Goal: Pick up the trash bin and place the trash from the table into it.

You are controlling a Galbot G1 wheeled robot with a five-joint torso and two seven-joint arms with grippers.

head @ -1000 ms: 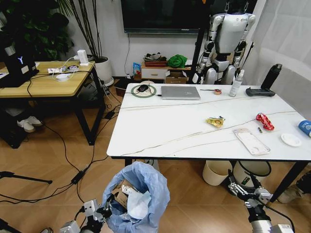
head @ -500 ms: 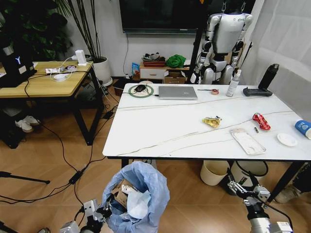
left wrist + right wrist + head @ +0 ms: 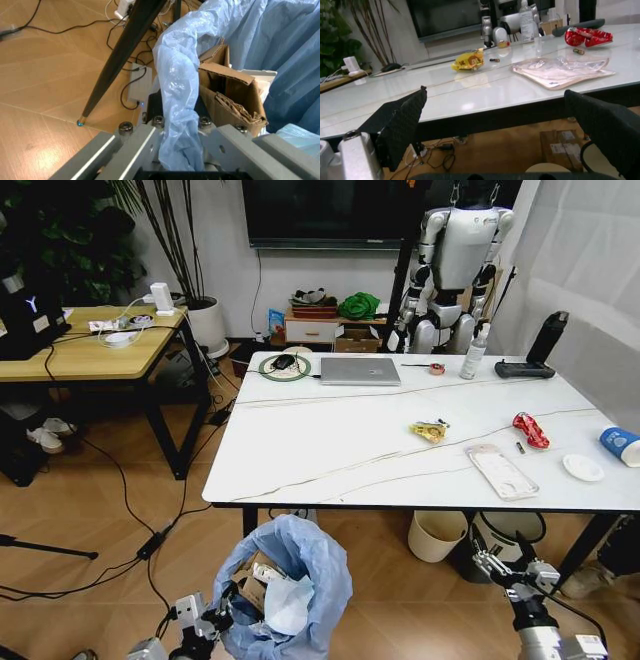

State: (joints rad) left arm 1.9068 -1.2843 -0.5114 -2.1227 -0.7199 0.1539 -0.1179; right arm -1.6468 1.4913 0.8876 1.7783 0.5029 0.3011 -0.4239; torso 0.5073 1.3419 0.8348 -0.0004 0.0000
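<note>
left gripper [image 3: 215, 620] clamped on trash bin [image 3: 290, 585] bag rim, below table [image 3: 330, 455]; right gripper [image 3: 505, 565] fingers apart, low beside table | wrappers on top

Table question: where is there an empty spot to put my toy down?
The table is bare across its near left half, from the laptop forward to the front edge. The right side is crowded: yellow wrapper, clear plastic packaging, red wrapper, white lid, paper cup.
</note>
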